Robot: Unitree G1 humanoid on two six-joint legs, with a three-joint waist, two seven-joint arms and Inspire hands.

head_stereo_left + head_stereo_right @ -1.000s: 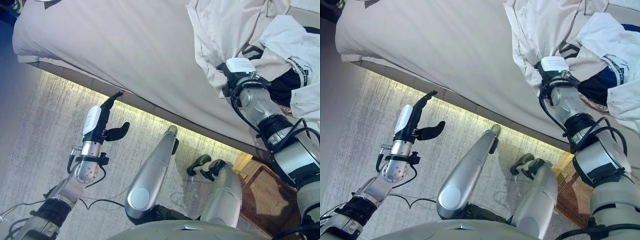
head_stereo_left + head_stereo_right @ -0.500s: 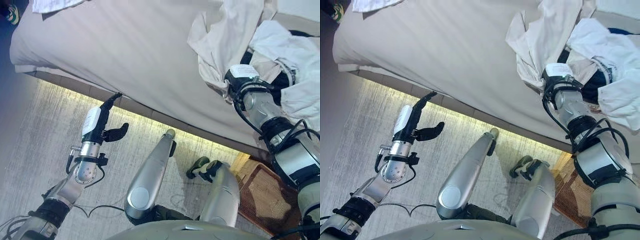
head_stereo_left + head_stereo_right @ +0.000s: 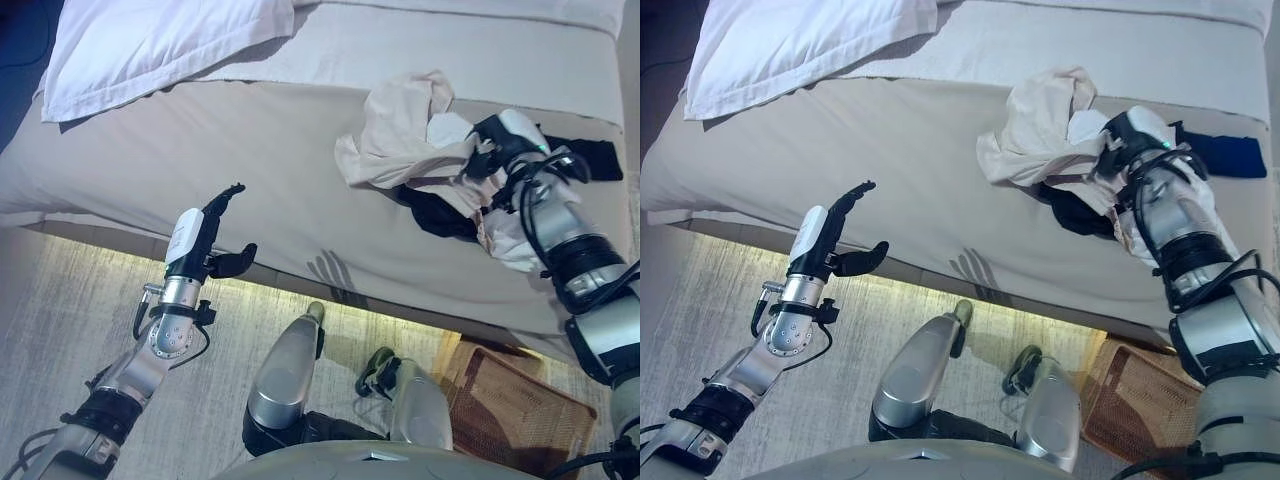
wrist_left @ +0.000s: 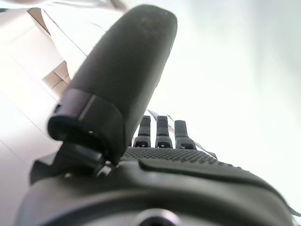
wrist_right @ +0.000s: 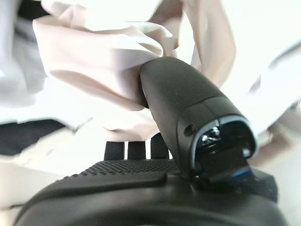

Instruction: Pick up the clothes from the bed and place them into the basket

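On the wide beige-sheeted bed (image 3: 250, 140), the right hand (image 3: 1124, 140) clutches crumpled cream and white clothes (image 3: 400, 140) at the right, the left hand (image 3: 205, 235) hovers open near the bed's near edge, and the brown wicker basket (image 3: 515, 410) sits on the floor at near right.

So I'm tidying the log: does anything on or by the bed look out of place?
Only the crumpled clothes heaped on the bed, with the right hand in them. The basket sits on the floor, tucked against the bed's edge.
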